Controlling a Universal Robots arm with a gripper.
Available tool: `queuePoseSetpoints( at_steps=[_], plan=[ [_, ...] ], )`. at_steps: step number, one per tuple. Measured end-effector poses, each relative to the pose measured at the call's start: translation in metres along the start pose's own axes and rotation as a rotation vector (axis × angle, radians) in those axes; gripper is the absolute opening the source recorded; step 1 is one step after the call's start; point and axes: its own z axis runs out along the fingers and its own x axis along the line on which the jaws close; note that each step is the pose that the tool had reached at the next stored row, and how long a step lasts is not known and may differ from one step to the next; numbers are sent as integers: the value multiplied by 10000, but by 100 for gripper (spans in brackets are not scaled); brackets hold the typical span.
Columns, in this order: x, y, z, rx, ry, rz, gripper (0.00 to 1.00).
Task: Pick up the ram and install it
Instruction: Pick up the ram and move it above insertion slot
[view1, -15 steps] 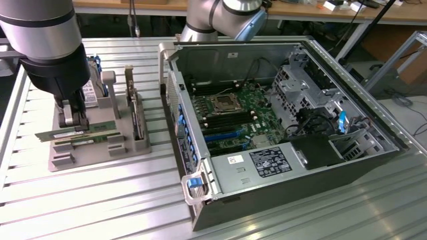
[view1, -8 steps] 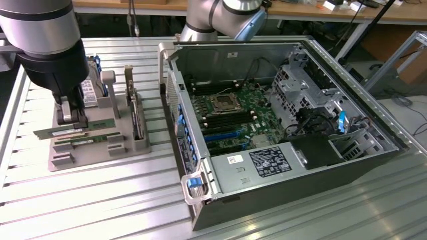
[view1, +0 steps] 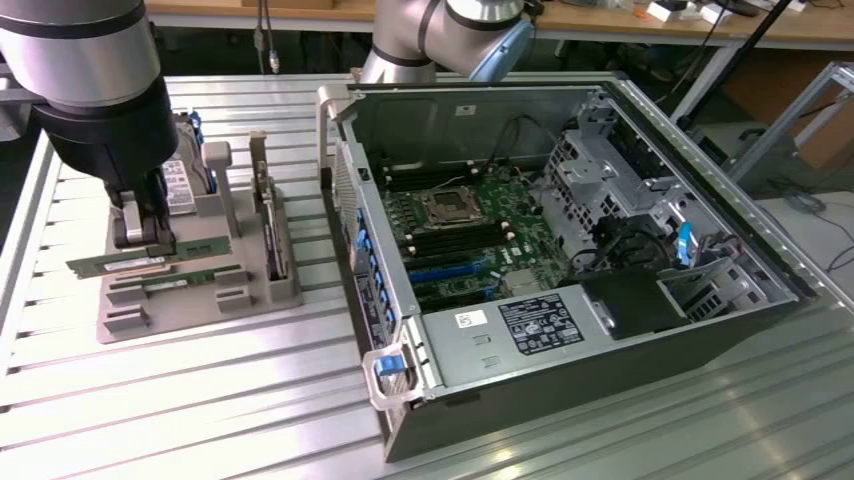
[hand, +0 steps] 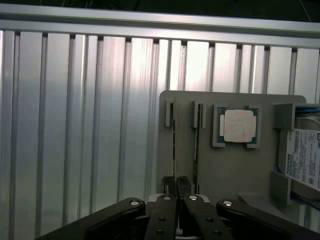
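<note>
Green ram (hand: 175, 145) hangs on edge above the grey tray, with the gripper (hand: 176, 182) pinched onto it. Such a narrow hold could slip, tilting the stick in the gripper.

The exterior view looks down from high over the table (view1: 174, 400), grey parts tray (view1: 200, 308) and open computer case (view1: 561, 335). The wrist view, close behind the gripper (hand: 175, 181), shares tray and table.
</note>
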Motion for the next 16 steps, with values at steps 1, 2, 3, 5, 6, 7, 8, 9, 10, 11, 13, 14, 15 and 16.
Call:
queuePoseSetpoints(
  at_steps=[1,2,3,5,6,7,8,9,10,11,13,14,15,16],
  plan=[
    [0,0,-4,0,0,0,12],
    [0,0,-5,0,0,0,12],
    [0,0,-6,0,0,0,12],
    [0,0,-7,0,0,0,12],
    [0,0,-8,-1,1,0,12],
    [0,0,-11,-1,1,0,12],
    [0,1,-15,-1,1,0,12],
    [0,1,-20,-2,1,0,12],
    [0,1,-29,-2,2,0,12],
    [0,2,-42,-1,1,0,12],
    [0,3,-61,0,0,0,12],
    [0,3,-70,0,0,0,12],
    [0,3,-78,-1,0,0,12],
    [0,4,-88,-2,1,0,12]
  ],
)
